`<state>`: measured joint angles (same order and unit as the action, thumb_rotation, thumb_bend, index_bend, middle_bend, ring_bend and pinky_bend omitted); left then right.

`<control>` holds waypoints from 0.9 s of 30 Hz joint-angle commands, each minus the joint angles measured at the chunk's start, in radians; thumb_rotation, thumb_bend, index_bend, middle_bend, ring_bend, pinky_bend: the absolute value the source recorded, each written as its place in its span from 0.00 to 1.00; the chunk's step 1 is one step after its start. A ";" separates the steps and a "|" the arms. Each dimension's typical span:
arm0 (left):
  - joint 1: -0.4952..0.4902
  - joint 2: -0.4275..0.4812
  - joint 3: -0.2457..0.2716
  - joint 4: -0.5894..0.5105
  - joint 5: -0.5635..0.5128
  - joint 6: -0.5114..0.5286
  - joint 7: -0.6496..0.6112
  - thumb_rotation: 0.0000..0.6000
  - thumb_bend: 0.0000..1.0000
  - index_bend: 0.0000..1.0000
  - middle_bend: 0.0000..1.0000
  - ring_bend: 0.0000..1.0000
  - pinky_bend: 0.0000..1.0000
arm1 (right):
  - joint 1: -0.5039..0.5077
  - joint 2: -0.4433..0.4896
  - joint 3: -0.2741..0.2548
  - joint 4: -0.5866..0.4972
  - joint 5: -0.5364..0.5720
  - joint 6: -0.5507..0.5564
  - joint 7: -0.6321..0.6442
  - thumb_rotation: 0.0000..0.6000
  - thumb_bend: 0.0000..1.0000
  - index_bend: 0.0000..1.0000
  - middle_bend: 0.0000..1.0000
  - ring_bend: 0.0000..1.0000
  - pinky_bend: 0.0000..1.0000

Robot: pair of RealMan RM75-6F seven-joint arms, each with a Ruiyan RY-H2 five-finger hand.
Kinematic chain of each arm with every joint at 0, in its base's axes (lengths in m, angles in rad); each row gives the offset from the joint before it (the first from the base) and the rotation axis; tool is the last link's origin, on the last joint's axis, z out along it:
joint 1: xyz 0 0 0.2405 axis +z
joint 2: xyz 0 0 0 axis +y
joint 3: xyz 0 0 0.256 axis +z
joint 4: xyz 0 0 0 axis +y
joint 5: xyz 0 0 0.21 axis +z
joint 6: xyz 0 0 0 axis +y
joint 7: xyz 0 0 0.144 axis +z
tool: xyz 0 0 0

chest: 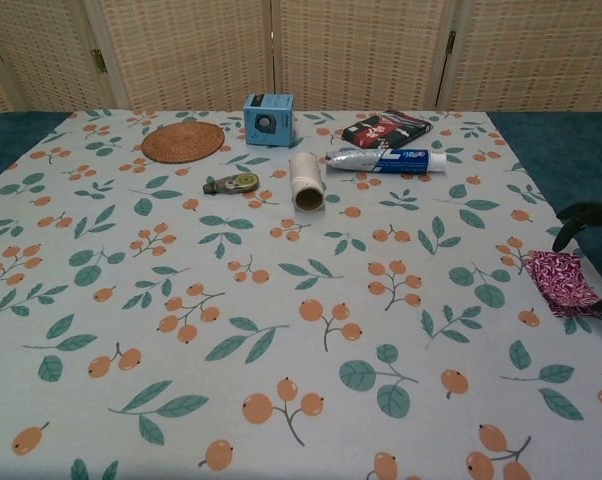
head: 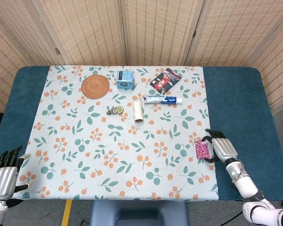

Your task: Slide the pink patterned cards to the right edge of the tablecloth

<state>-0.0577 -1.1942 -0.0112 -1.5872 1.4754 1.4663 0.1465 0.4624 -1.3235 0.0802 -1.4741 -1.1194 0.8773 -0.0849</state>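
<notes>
The pink patterned cards [head: 203, 149] lie flat on the floral tablecloth [head: 132, 155], close to its right edge. In the chest view the cards [chest: 566, 283] sit at the far right of the frame. My right hand [head: 223, 149] is just right of them, over the blue table. Its dark fingers [chest: 584, 217] reach round the far side of the cards and its thumb round the near side, holding them between. My left hand [head: 3, 176] hovers at the front left corner, fingers apart and holding nothing.
At the back of the cloth lie a woven coaster [head: 95, 86], a blue box [head: 125, 79], a dark red packet [head: 165, 79], a toothpaste tube [head: 163, 99], a cardboard roll [head: 138, 111] and a small tape dispenser [head: 115, 110]. Bare blue table [head: 240, 108] stretches right of the cloth.
</notes>
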 commanded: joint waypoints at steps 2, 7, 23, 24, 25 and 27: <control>-0.001 -0.001 0.000 0.002 0.000 -0.001 0.000 1.00 0.17 0.26 0.06 0.09 0.00 | 0.001 -0.003 0.000 0.004 0.008 -0.005 0.000 0.98 0.21 0.26 0.08 0.00 0.00; 0.000 0.002 0.001 0.003 0.002 0.000 -0.014 1.00 0.17 0.26 0.06 0.09 0.00 | 0.000 -0.005 -0.003 0.007 0.016 -0.008 -0.001 0.98 0.21 0.25 0.08 0.00 0.00; 0.002 0.002 0.001 0.008 0.000 0.001 -0.020 1.00 0.17 0.26 0.06 0.09 0.00 | 0.008 -0.014 -0.006 0.008 0.010 -0.012 -0.005 0.98 0.21 0.22 0.08 0.00 0.00; 0.002 0.002 0.001 0.008 0.000 0.001 -0.020 1.00 0.17 0.26 0.06 0.09 0.00 | 0.006 -0.012 -0.005 0.004 0.005 -0.006 -0.003 0.98 0.21 0.22 0.08 0.00 0.00; 0.002 0.002 0.001 0.008 -0.001 0.001 -0.021 1.00 0.17 0.26 0.06 0.09 0.00 | 0.004 -0.009 -0.004 0.000 0.000 0.000 -0.001 0.99 0.21 0.22 0.08 0.00 0.00; 0.002 0.003 -0.001 0.008 -0.002 0.001 -0.022 1.00 0.17 0.26 0.06 0.09 0.00 | -0.003 0.005 -0.004 -0.017 -0.017 0.022 0.003 0.98 0.21 0.22 0.08 0.00 0.00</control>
<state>-0.0561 -1.1908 -0.0122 -1.5790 1.4731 1.4677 0.1245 0.4639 -1.3263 0.0758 -1.4819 -1.1268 0.8887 -0.0850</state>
